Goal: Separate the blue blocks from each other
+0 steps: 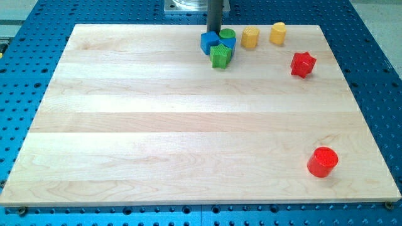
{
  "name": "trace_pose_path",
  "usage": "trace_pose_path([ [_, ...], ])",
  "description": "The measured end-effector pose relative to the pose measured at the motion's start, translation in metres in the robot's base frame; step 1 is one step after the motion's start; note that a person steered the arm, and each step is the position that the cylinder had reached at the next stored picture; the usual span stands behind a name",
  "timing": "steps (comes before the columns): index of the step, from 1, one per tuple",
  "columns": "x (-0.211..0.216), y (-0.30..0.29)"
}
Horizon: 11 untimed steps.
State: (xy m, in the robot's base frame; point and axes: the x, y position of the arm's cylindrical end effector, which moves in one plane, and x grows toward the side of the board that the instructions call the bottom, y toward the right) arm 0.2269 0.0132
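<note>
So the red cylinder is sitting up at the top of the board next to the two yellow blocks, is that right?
Not quite. The camera view shows the red cylinder alone near the board's bottom right corner. The red block near the two yellow blocks is the red star.

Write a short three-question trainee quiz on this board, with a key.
1. True or false: the two blue blocks sit close together in one cluster.
2. Which block is nearest the view's bottom? A red cylinder B red star C green star
3. Fill in: my tip is at the view's ___ edge of the board.

Key: 1 true; 2 A; 3 top.
</note>
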Motion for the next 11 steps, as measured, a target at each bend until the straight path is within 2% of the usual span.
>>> trace_pose_path([
  [1, 0.022, -0.066],
  [2, 0.068, -0.052],
  [3, 0.062, 0.001],
  [7, 0.062, 0.066],
  [8, 0.052, 0.074],
  [9, 0.026, 0.050],
  [10, 0.031, 0.037],
  [11, 0.032, 0.048],
])
